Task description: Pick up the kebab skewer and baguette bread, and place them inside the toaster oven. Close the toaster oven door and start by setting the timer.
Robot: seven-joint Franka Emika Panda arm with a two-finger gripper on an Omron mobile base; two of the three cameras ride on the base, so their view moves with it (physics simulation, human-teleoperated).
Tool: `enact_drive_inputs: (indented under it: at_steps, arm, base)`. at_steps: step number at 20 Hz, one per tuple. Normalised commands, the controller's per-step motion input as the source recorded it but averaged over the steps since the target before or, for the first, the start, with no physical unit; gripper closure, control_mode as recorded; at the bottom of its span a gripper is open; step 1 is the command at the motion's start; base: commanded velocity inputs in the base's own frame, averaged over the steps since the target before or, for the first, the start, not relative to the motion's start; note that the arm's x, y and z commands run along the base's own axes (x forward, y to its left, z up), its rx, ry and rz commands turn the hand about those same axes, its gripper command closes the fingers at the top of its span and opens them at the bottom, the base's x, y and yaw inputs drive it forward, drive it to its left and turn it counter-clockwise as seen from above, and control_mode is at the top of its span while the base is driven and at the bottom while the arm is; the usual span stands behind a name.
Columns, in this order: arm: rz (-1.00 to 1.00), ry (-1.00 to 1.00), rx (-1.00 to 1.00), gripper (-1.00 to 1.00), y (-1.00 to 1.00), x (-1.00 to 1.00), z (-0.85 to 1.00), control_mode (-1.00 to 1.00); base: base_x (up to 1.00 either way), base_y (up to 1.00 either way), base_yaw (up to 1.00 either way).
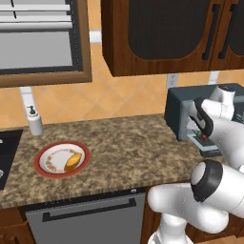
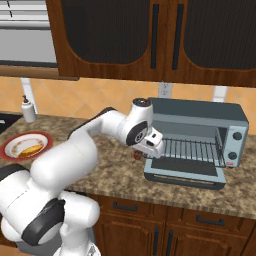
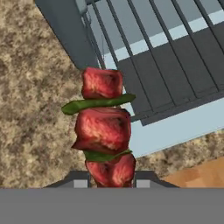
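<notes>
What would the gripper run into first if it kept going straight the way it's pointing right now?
Likely the toaster oven's open door or the wire rack beyond; the gripper holds the kebab skewer, whose tip would arrive first. Depth is unclear.

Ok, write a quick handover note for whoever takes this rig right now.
Gripper: shut on the kebab skewer, held at the left front of the open toaster oven, above its lowered door.
Baguette bread: on the plate, left end of the counter.
Done: skewer picked up.
Left: skewer onto the rack, fetch bread, close door, set timer.
</notes>
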Motion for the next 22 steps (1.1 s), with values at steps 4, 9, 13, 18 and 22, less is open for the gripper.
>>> enact_drive_inputs:
  at_steps: [4, 9, 13, 18, 22]
  arm:
    - [-0.06, 0.00, -0.02, 1.00, -0.76, 0.29, 0.00, -1.00]
    - [-0.07, -0.06, 0.00, 1.00, -0.20, 0.34, 0.01, -1.00]
    - [-0.10, -0.05, 0.00, 1.00, -0.10, 0.32, 0.00, -1.00]
    - [-0.09, -0.03, 0.01, 1.00, -0.29, 0.43, 0.00, -1.00]
    - [-0.08, -0.06, 0.00, 1.00, -0.19, 0.04, -0.15, -1.00]
  base:
    - [0.00, 0.00, 0.00]
    - [0.00, 0.00, 0.00]
    - [0.00, 0.00, 0.00]
    - [0.00, 0.00, 0.00]
    - [0.00, 0.00, 0.00]
